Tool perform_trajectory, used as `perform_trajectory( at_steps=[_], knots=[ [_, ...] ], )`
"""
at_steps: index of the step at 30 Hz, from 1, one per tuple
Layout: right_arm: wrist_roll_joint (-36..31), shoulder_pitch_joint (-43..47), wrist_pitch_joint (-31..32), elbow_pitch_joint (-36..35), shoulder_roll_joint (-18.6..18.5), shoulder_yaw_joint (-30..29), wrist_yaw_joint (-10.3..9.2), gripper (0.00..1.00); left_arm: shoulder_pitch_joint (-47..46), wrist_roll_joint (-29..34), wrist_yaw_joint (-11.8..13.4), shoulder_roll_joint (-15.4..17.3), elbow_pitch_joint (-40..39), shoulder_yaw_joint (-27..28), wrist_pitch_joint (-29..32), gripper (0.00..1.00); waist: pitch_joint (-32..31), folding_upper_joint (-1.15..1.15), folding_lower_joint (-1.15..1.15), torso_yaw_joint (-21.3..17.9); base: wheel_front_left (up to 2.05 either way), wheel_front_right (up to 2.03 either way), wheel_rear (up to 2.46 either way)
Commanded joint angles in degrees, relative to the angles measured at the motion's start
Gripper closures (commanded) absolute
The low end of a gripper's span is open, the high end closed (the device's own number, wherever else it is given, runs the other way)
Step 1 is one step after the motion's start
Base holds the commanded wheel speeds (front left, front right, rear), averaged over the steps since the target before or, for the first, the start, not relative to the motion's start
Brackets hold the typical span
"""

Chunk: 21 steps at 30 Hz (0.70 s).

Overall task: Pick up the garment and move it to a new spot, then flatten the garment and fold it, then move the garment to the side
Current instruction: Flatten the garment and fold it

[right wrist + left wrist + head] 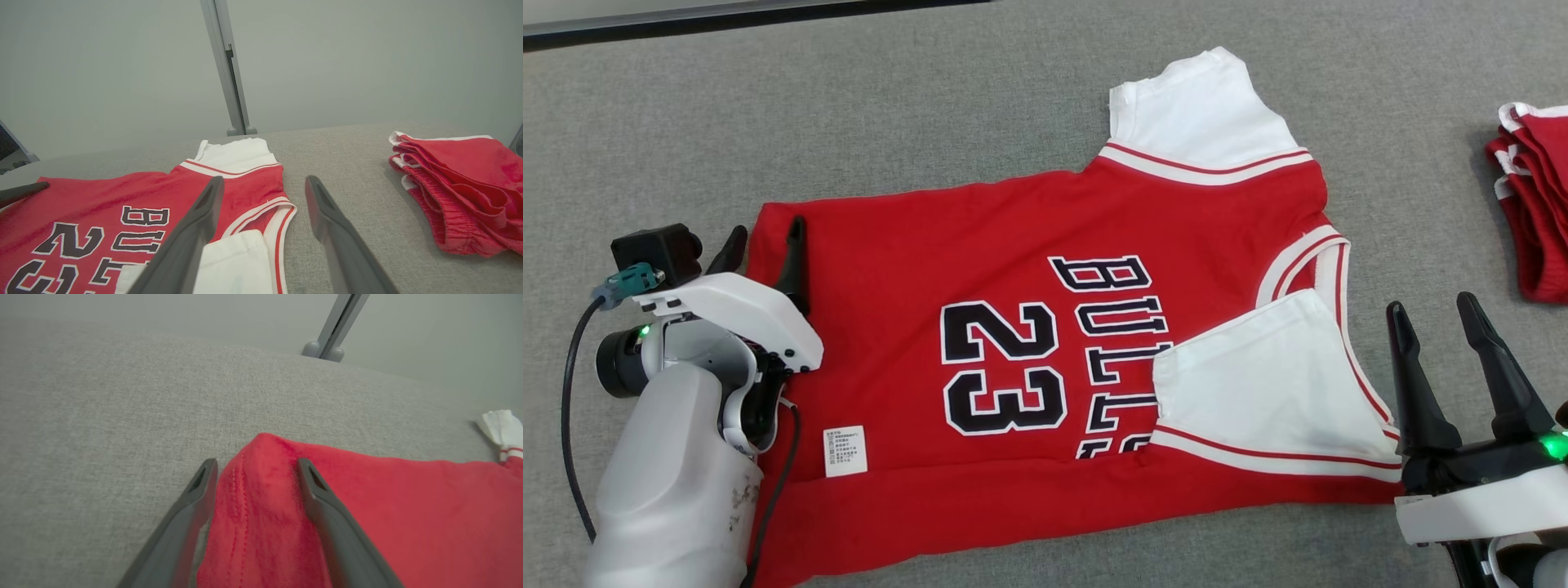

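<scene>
Step judged: folding. Flattening looks done; the move to the side is not yet begun.

- Left gripper (766, 229), lower left of the head view: jaws stand half open, straddling the hem corner of the garment (931, 245). In the left wrist view the red corner is humped up between the two fingers (196, 506), but no pinch is seen. Nothing is held.
- Right gripper (1432, 304), lower right: jaws fully apart over bare table (849, 106), just beside the collar end. Nothing is held.
- The garment, a red jersey, lies flat across the middle of the frame. Its lower edge is turned up, so a white care label (845, 450) is exposed. One white sleeve (1258, 367) is folded in over the lettering; the other sleeve (1201, 106) is spread toward the top of the frame.
- A pile of red clothing (1535, 204) is seen at the right edge, well apart from the jersey.

Next move, as judged: the left jaws are to be closed on the hem corner and the collar end taken by the right. The upper edge is then to be carried over evenly. A shallow pinch could slip.

Count: grippers, two; jersey, one; sleeves, two; label, one; pile, one, with pieces that cannot be counted.
</scene>
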Motion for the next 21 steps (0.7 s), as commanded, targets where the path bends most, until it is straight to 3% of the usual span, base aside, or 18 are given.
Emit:
perform_trajectory(
  at_steps=[1,2,3,9,14,21],
  knots=[
    [0.6,-0.7,-0.5,0.6,-0.2,0.0,0.0,0.0,-1.8,-0.9,-0.8,0.2,1.8,0.5,-0.1,0.42,0.6,0.0,0.0,-0.7,0.0,0.0,0.0],
    [0.6,-0.8,-0.7,0.8,-0.3,0.0,0.0,0.0,-2.5,-1.2,-1.2,0.3,3.3,0.7,-0.3,0.93,0.7,0.0,0.0,-0.8,0.0,0.0,0.0],
    [0.8,-1.0,-0.8,1.1,-0.4,-0.2,0.0,0.0,-3.0,-1.8,-1.7,0.1,4.6,1.0,-0.8,1.0,0.8,0.0,0.0,-0.9,0.0,0.0,0.0],
    [1.5,-3.2,-1.5,3.0,-1.4,-1.2,0.0,0.0,-6.0,-1.5,-3.1,0.2,9.4,0.3,-4.1,1.0,1.1,0.0,0.0,-0.5,0.0,0.0,0.0],
    [3.9,-10.4,-1.9,7.5,-3.8,-1.9,0.0,0.0,-7.9,-0.7,-3.5,-0.7,10.6,-0.9,-7.3,1.0,2.9,0.0,0.0,0.8,0.0,0.0,0.0],
    [7.1,-23.6,-0.6,15.5,-10.2,0.6,0.0,0.0,-10.8,-0.2,-4.1,-3.6,7.9,-3.8,-9.8,1.0,9.0,0.0,0.0,5.7,0.0,0.0,0.0]
  ],
)
